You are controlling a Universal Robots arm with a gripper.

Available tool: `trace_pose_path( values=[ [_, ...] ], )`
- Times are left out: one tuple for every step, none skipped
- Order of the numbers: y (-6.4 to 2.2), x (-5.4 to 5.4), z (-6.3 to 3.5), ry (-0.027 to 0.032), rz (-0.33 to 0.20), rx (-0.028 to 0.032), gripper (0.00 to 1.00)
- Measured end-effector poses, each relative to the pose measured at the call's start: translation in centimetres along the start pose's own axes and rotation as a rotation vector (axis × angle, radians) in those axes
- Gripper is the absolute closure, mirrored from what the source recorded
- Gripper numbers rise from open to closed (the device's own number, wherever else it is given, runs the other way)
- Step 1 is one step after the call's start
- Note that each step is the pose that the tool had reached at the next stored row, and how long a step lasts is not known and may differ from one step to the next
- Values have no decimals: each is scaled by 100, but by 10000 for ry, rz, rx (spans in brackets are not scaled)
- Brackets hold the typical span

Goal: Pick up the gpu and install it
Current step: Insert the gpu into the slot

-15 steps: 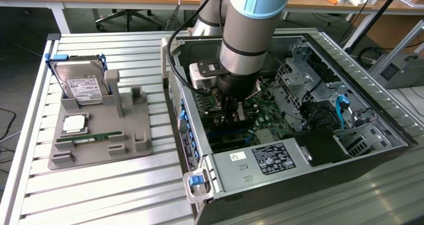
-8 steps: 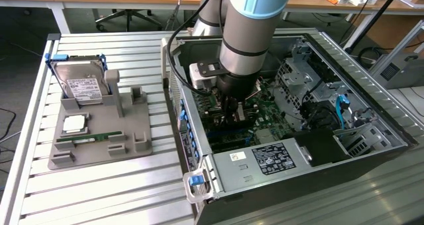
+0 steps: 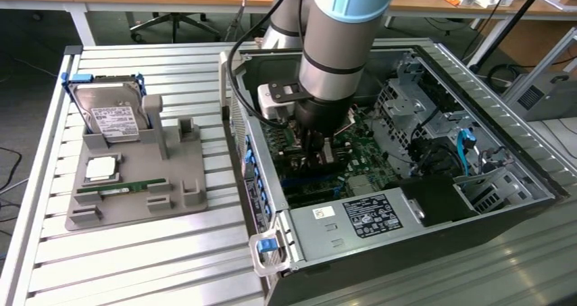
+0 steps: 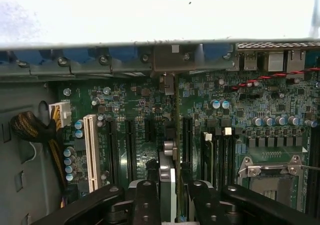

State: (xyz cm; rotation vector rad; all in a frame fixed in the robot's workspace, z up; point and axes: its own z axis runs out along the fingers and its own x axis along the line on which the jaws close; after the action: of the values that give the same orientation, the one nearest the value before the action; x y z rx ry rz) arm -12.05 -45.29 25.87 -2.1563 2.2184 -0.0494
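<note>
In the exterior view we see the arm reaching down at the centre of the frame into the open computer case (image 3: 423,137), the pincer (image 3: 315,154) low over the motherboard (image 3: 361,154), because that is where the card slots lie. At the left of the frame, a grey holder (image 3: 135,184) on the slatted tabletop (image 3: 135,265) still carries the hard drive (image 3: 108,113) upright and the green memory stick (image 3: 121,186) standing on its long edge; each part is kept apart there for a clean grasp.

In the wrist view we look along the pincer (image 4: 172,195) at the lower centre of the frame. Its black fingers (image 4: 145,200) are clenched on the gpu (image 4: 170,175), a thin card held edge-on and upright, so that its lower edge can meet a slot. The card stands in line with the dark expansion slots (image 4: 150,135) beside the white slot (image 4: 91,150); we cannot tell whether it is seated yet.
</note>
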Motion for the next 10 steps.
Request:
trace_pose_path(
  values=[
    [-1, -6, -13, 21, -3, 0, 73],
    [-1, -9, -21, 33, -5, 0, 73],
    [-2, -11, -26, 44, -5, 1, 73],
    [-2, -16, -27, 69, -6, 3, 73],
    [-2, -16, -26, 86, -7, 3, 73],
    [-2, -16, -27, 90, -8, 3, 73],
    [-2, -16, -27, 94, -9, 3, 73],
    [-2, -16, -27, 110, -9, 4, 73],
    [-1, -17, -27, 142, -10, 4, 73],
    [-1, -17, -28, 207, -13, 5, 73]
  ],
)
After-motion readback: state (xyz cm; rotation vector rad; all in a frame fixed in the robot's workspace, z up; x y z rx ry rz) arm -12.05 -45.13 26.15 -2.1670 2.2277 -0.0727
